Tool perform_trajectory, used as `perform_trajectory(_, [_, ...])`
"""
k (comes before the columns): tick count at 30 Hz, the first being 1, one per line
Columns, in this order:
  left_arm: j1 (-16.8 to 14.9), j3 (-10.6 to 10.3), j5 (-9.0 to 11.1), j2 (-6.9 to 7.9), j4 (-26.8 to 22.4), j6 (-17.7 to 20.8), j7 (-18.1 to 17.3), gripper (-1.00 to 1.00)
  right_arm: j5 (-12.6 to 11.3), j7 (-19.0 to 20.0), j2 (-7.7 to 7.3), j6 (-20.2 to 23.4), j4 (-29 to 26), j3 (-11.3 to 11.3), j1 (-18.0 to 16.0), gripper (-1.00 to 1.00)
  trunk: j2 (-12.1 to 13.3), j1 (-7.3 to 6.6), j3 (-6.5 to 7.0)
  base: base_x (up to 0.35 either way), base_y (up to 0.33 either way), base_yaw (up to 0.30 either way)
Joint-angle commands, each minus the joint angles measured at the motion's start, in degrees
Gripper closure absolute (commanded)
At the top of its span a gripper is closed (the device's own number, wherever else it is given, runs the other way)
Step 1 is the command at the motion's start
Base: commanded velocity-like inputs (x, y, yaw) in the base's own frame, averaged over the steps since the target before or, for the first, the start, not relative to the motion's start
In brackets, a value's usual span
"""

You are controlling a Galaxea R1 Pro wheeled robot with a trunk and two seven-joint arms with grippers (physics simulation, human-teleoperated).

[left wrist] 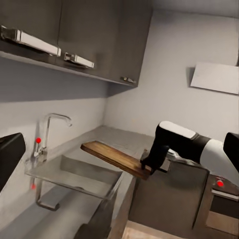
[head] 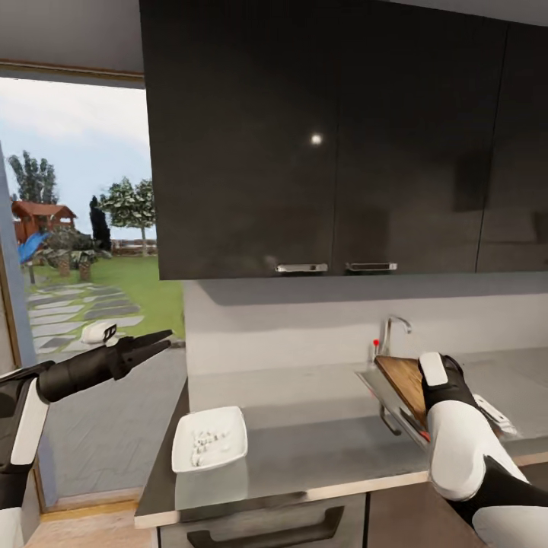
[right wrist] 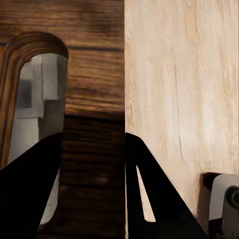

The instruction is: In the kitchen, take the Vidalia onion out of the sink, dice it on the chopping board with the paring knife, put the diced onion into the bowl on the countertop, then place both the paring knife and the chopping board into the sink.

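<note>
Board over sink, held tilted.
Right gripper (left wrist: 149,167) clenched on chopping board (head: 403,380); lower far end into sink (left wrist: 74,174) toward 12 o'clock, then release. Left gripper (head: 156,342): empty.

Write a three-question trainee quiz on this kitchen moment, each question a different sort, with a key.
1. True or false: the chopping board lies flat on the countertop.
2. Multiple choice: the white bowl holds A) nothing, B) small pale pieces, C) the knife.
3. Fill in: the right gripper grips the board by its ____, over the sink.

Key
1. False: it is held in the air, tilted, over the basin.
2. B.
3. Edge. The left gripper is off to the side, holding nothing.
</note>
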Motion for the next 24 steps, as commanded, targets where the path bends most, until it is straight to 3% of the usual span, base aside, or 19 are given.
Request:
perform_trajectory(1, [-0.01, 0.19, -0.02, 0.07, 0.01, 0.88, -0.11, -1.0, -0.07, -0.35, -0.49, -0.95, 2.1, 0.03, -0.8, 1.0, -0.04, 0.05, -0.03, 0.309, -0.14, 0.0])
perform_trajectory(14, [-0.03, 0.27, -0.22, 0.16, 0.31, 1.48, -0.08, -1.0, -0.09, 0.23, -0.7, -1.65, 2.84, 0.11, -1.16, 1.0, -0.04, 0.05, -0.16, 0.315, -0.153, 0.0])
perform_trajectory(24, [-0.04, 0.27, 0.13, 0.36, 0.42, 1.4, -0.19, -1.0, -0.4, 1.23, -0.74, -1.55, 3.25, 0.14, -1.16, 1.0, -0.04, 0.05, -1.0, 0.06, -0.031, 0.0])
